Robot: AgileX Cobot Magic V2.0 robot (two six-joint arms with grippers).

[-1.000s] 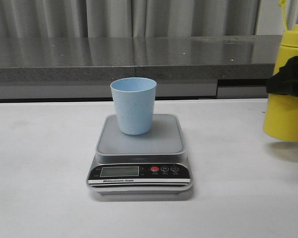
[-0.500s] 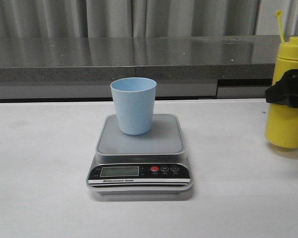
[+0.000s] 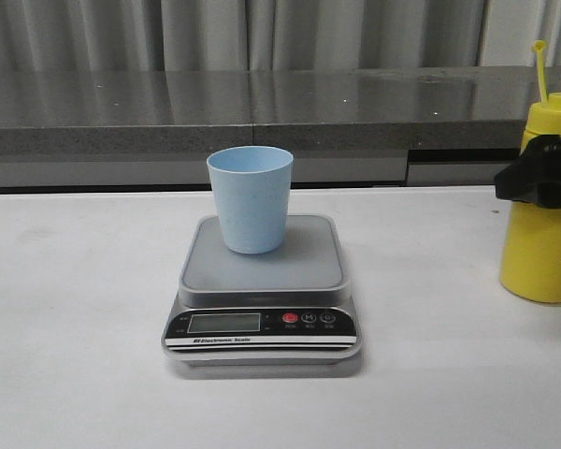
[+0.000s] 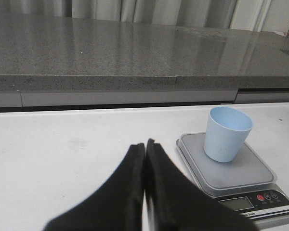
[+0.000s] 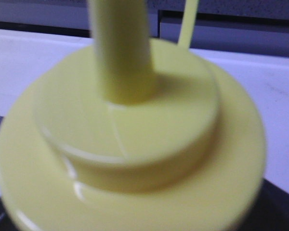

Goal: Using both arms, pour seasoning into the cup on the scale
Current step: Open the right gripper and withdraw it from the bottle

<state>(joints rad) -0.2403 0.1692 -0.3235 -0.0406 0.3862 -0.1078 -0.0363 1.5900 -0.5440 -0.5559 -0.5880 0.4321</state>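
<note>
The light blue cup (image 3: 251, 198) stands upright on the silver-grey platform of the scale (image 3: 299, 267), mid-table. The yellow seasoning bottle (image 3: 542, 248) stands upright at the far right edge of the front view, its base at table level. My right gripper (image 3: 542, 173) is shut around its upper body. In the right wrist view the bottle's shoulder and nozzle (image 5: 135, 144) fill the picture and hide the fingers. My left gripper (image 4: 144, 144) is shut and empty, high over the table to the left of the scale (image 4: 231, 173) and cup (image 4: 227, 134). It is out of the front view.
A grey stone counter ledge (image 3: 262, 103) runs along the back of the white table (image 3: 75, 355), with curtains behind it. The scale's black panel (image 3: 262, 324) with its display and red button faces the front.
My right gripper has lowered the bottle and carried it slightly right; it hung tilted above the table before and now stands upright at table level. The cup and scale have not moved.
</note>
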